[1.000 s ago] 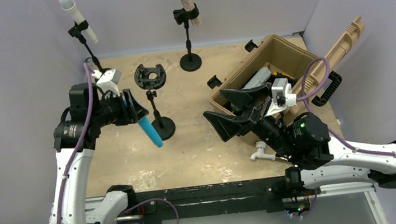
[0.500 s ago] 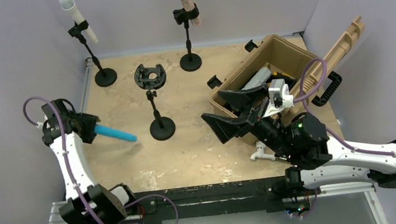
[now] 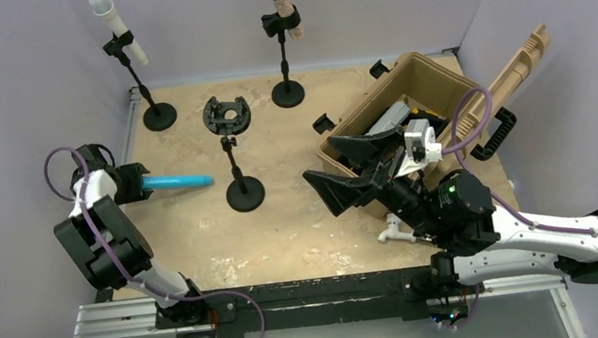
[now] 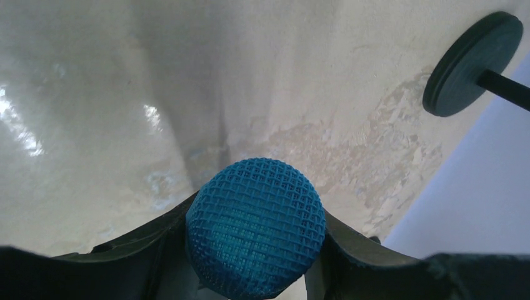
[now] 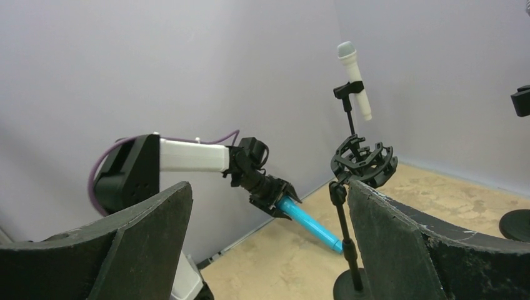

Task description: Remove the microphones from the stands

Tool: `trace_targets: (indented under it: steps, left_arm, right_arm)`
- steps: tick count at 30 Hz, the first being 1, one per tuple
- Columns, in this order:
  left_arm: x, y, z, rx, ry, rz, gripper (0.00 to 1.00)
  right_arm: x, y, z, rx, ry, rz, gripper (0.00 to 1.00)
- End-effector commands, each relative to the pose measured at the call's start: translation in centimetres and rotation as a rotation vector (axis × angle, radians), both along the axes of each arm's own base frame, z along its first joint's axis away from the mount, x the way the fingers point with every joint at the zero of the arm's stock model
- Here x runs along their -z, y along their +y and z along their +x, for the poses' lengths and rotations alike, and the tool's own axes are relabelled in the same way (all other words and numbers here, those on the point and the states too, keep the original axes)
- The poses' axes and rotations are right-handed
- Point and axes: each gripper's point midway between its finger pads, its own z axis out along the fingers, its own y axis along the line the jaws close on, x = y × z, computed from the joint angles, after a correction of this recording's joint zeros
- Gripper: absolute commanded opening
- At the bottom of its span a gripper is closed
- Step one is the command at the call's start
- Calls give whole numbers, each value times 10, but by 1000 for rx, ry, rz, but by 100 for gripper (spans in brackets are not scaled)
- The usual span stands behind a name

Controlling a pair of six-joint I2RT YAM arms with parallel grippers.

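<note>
Swings slim blue mesh-headed microphone (image 3: 182,181), clamped in left gripper (image 3: 136,186), out to table (image 3: 301,220)'s left edge, well apart from empty black ring-topped stand (image 3: 226,114). Keeps right gripper (image 3: 345,169) spread wide. Looks removed already.

There were three microphones: one blue microphone (image 3: 180,182), one white microphone (image 3: 118,28) and one spotted pink microphone (image 3: 283,2). There were three stands: the left stand (image 3: 159,117), the back stand (image 3: 288,94) and the middle stand (image 3: 245,194). There was one tan box (image 3: 446,71). There were two robot arms, the left arm (image 3: 108,242) and the right arm (image 3: 541,231), and two grippers, the left gripper (image 3: 136,186) and the right gripper (image 3: 345,166).
</note>
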Motion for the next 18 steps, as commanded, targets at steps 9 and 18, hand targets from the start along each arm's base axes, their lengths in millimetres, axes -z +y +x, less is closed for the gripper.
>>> trace_targets:
  steps: [9, 18]
  left_arm:
    - [27, 18, 17, 121, 158, 26, 32]
    - [37, 21, 9, 90, 215, 52, 71]
  right_arm:
    - [-19, -1, 1, 14, -18, 39, 92]
    - [-21, -10, 1, 19, -9, 63, 93]
